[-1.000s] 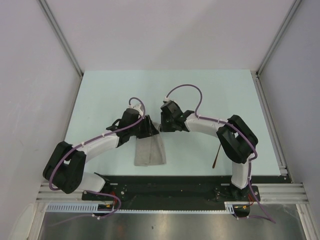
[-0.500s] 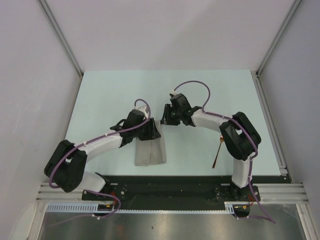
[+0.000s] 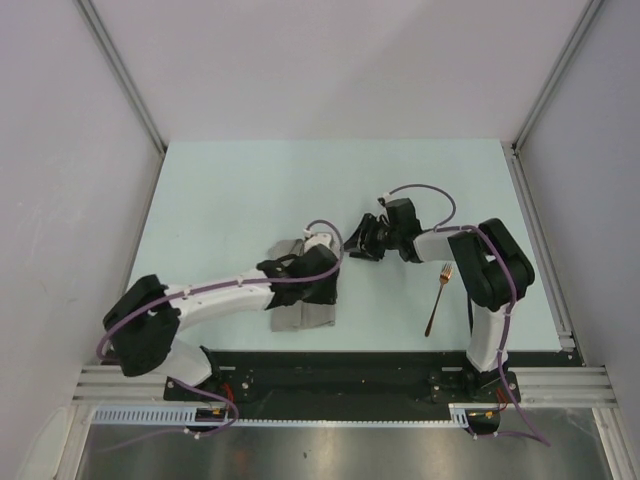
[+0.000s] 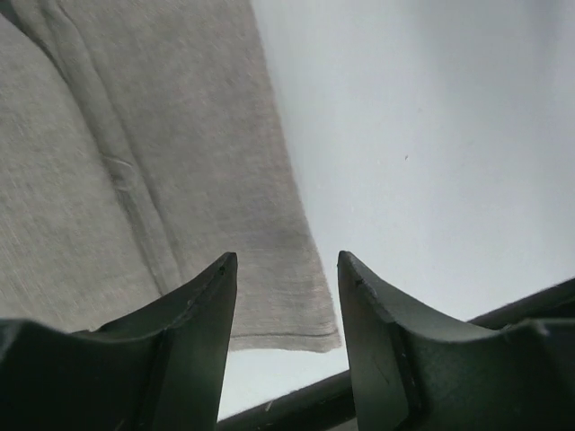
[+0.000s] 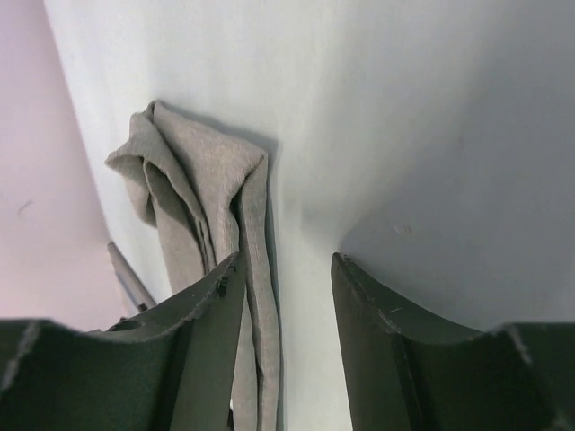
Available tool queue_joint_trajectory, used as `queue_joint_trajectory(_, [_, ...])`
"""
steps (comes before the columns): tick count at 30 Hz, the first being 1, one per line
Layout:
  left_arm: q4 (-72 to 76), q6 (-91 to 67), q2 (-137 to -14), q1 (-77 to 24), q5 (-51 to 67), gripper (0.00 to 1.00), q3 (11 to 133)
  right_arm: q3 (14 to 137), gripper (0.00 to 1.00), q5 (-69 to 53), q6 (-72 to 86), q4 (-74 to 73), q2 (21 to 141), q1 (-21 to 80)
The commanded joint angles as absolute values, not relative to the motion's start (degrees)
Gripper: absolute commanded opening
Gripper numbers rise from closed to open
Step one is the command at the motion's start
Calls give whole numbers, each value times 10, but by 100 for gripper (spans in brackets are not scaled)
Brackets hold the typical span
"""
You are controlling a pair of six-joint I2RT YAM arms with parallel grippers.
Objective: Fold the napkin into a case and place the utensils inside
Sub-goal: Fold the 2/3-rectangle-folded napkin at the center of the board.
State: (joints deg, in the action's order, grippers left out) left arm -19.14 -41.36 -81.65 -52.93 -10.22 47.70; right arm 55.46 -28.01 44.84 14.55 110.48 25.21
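Observation:
The napkin (image 3: pixel 305 316) lies folded into a narrow grey-beige case near the table's front edge, its far end bunched. My left gripper (image 3: pixel 322 290) hovers over its right side, open and empty; the left wrist view shows the cloth (image 4: pixel 135 162) and its near right corner below my left gripper (image 4: pixel 286 269). My right gripper (image 3: pixel 356 245) stands to the right of the cloth's far end, apart from it, open and empty. In the right wrist view the bunched napkin (image 5: pixel 193 180) lies ahead of my right gripper (image 5: pixel 286 265). A copper fork (image 3: pixel 437 298) rests on the table at the right.
The pale green table (image 3: pixel 230 190) ends in a black rail (image 3: pixel 340 365) just in front of the napkin. Grey walls and metal posts enclose the left, far and right sides. The right arm's elbow (image 3: pixel 490 265) stands next to the fork.
My right gripper has drawn back to the right, away from the cloth's far end, and opened wider. My left gripper has moved right and nearer over the cloth. The fork now shows fully.

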Motion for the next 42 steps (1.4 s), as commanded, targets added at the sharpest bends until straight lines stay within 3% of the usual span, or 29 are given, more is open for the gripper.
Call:
queue_joint_trajectory(1, [-321, -471, -899, -608, -273, 54, 578, 507, 50, -316, 483, 195, 1076, 235])
queue_joint_trajectory(11, [-496, -541, -1037, -722, -408, 56, 714, 480, 58, -309, 447, 173, 1034, 241])
queue_joint_trajectory(21, [-487, -548, -1066, -734, -381, 52, 701, 468, 59, -308, 453, 189, 1038, 261])
queue_joint_trajectory(24, [-472, -540, -1072, -735, -375, 46, 699, 467, 59, -306, 456, 192, 1039, 264])
queue_joint_trajectory(28, [-463, -532, -1064, -735, -371, 23, 693, 457, 60, -304, 468, 197, 1039, 263])
queue_joint_trajectory(33, [-472, -524, -1023, -729, -380, 5, 672, 440, 62, -316, 516, 227, 1036, 259])
queue_joint_trajectory(36, [-461, -517, -968, -718, -365, 0, 643, 410, 63, -330, 560, 291, 1029, 259])
queue_joint_trajectory(42, [-412, -501, -868, -680, -312, 0, 576, 374, 64, -340, 589, 353, 1001, 272])
